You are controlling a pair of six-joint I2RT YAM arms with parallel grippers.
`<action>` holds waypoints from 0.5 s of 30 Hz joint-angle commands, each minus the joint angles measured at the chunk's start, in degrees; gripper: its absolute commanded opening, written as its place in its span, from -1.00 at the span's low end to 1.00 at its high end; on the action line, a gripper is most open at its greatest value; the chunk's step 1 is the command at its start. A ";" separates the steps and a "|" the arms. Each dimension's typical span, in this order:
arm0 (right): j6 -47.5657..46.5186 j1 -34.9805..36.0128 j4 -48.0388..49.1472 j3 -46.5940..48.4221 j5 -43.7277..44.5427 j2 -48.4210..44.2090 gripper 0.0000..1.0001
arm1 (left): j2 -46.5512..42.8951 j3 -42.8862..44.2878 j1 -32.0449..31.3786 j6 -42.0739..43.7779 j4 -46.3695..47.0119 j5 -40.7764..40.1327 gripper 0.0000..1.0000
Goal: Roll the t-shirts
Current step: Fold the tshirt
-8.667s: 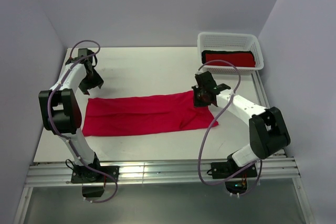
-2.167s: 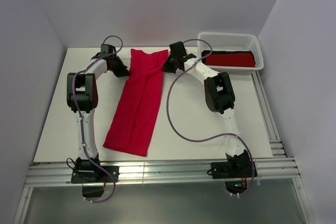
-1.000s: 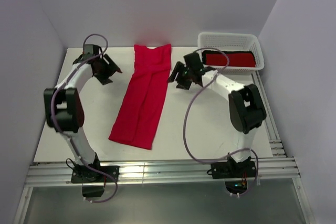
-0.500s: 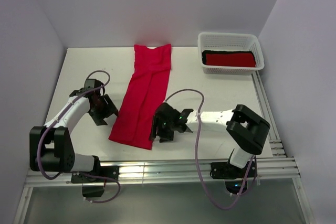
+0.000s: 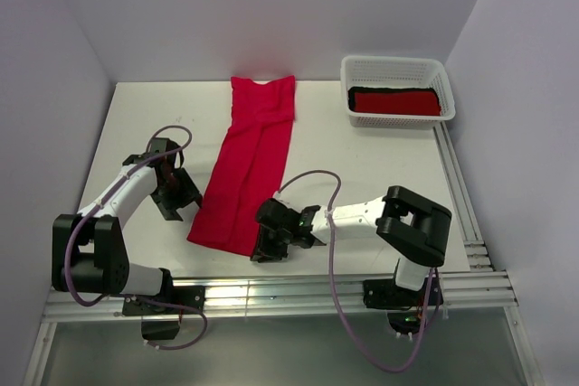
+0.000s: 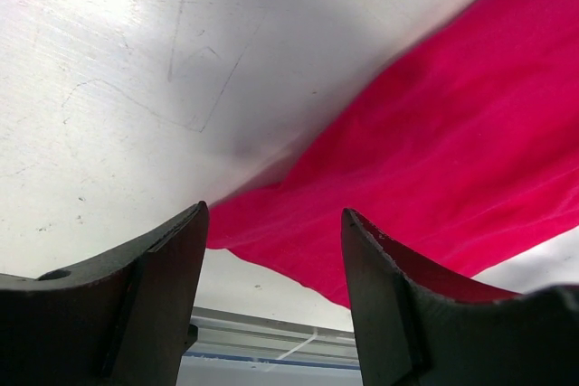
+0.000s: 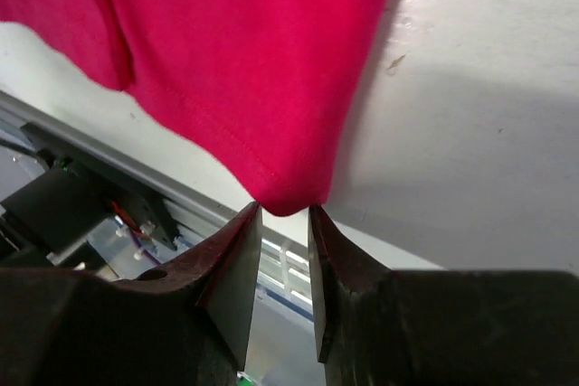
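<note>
A bright crimson t-shirt (image 5: 249, 164), folded into a long strip, lies flat on the table and runs from the far edge toward me. My left gripper (image 5: 178, 196) is open just left of the shirt's near left corner, low over the table. In the left wrist view that corner of the t-shirt (image 6: 425, 142) lies ahead of the left gripper (image 6: 273, 219), apart from the fingers. My right gripper (image 5: 268, 247) is at the near right corner. In the right wrist view the right gripper (image 7: 284, 212) stands narrowly open, with the tip of the t-shirt (image 7: 226, 61) between its fingertips.
A white basket (image 5: 393, 62) at the far right holds a deep red rolled bundle (image 5: 398, 102) and a black one (image 5: 378, 90) behind it. The metal rail (image 5: 271, 294) runs along the table's near edge, close under both grippers.
Both arms came back from the shirt's far end to its near corners. In the last half second the right gripper slid onto the near right corner and its jaws narrowed.
</note>
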 commanded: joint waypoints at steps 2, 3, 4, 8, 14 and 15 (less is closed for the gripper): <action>1.61 -0.03 1.48 0.68 2.17 1.93 -0.30 | -0.97 0.34 -0.23 -1.21 -0.86 -1.23 0.31; 1.26 -0.12 1.12 1.04 2.26 2.11 -0.26 | -0.97 0.25 -0.23 -1.39 -0.86 -1.15 0.31; 0.91 -0.29 0.51 1.74 2.43 2.20 -0.18 | -1.32 0.34 -0.23 -1.48 -0.95 -1.15 0.31; 0.29 -1.17 -0.72 1.92 2.69 1.93 0.27 | -1.33 0.51 -0.23 -1.56 -1.12 -1.23 0.32; -0.68 -2.05 -3.79 3.15 3.04 3.78 0.19 | -1.24 0.43 -0.23 -2.00 -0.86 -0.88 0.32; -0.67 -2.14 -4.32 3.24 3.40 4.04 0.15 | -1.24 0.34 -0.32 -2.18 -0.77 -0.62 0.31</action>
